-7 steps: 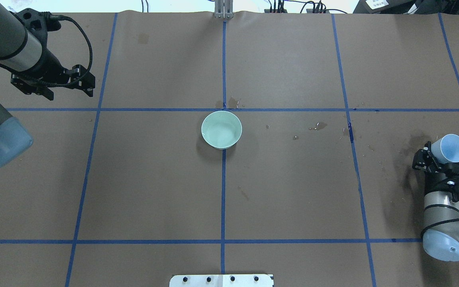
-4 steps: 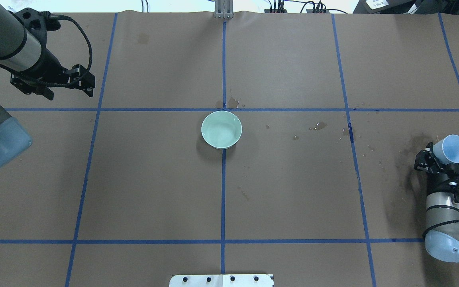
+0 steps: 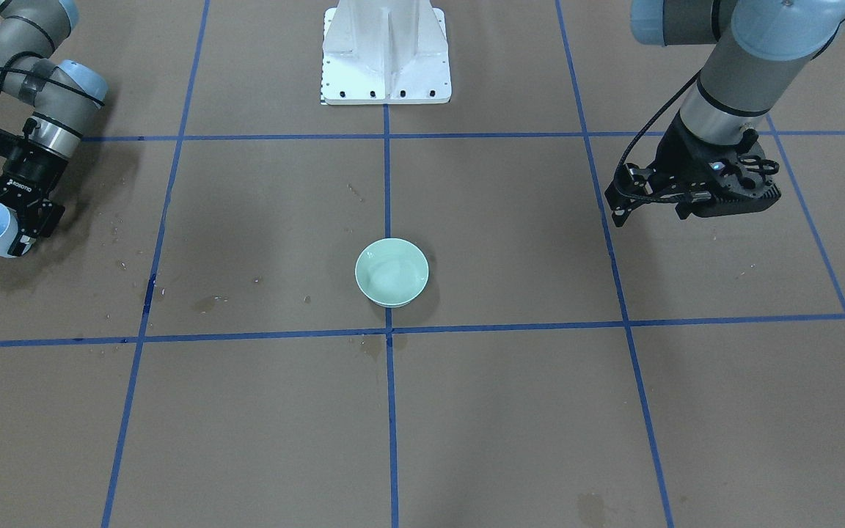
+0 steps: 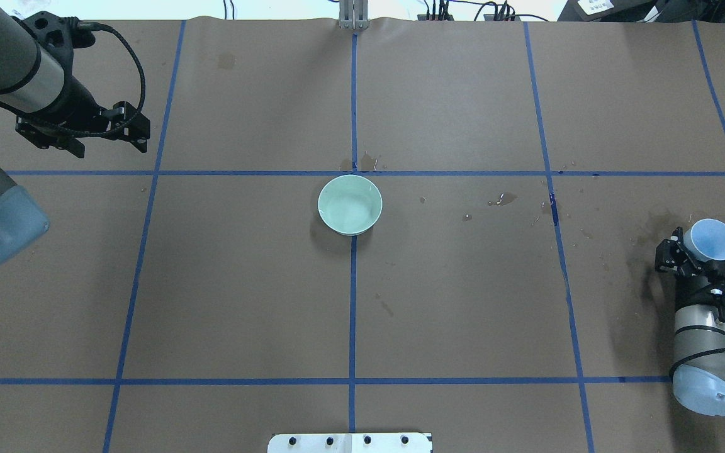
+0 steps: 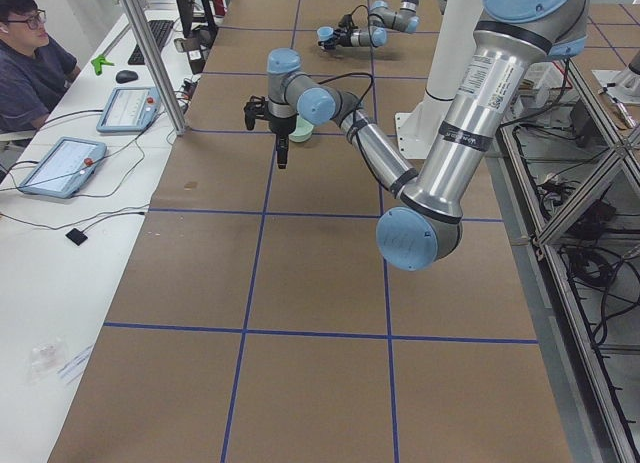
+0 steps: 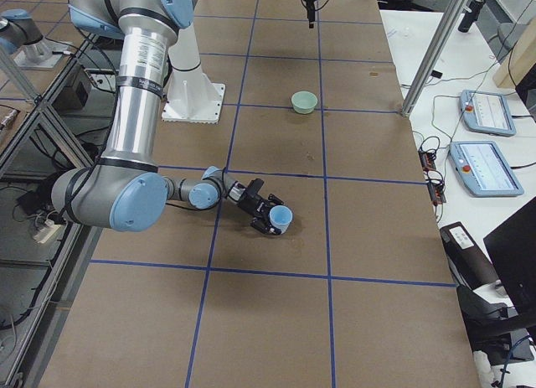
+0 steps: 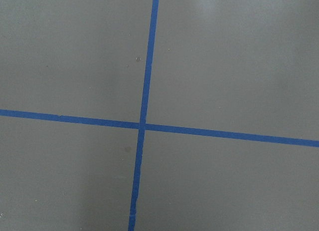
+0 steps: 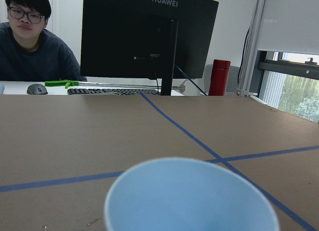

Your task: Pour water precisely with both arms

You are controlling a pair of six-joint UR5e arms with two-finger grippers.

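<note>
Looks nearly done: faint shine of water (image 4: pixel 351 212) in the pale-green round ceramic bowl (image 4: pixel 350 189) at the table's (image 4: pixel 243 302) centre, light-blue tapered plastic cup (image 4: pixel 710 240) standing on the table between the right gripper's opening fingers by the right edge, left gripper (image 4: pixel 109 146) spread open and empty over the far left corner. Probably leaves only backing the right gripper away from the cup. Brown paper gridded in blue tape (image 4: pixel 352 302), damp stains (image 4: pixel 505 199) beside the bowl; monitor (image 8: pixel 149 41) and seated person (image 8: pixel 30 51) beyond.

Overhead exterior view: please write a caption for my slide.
Right claw releases a blue cup; green bowl sits at centre; left claw hangs far left.
</note>
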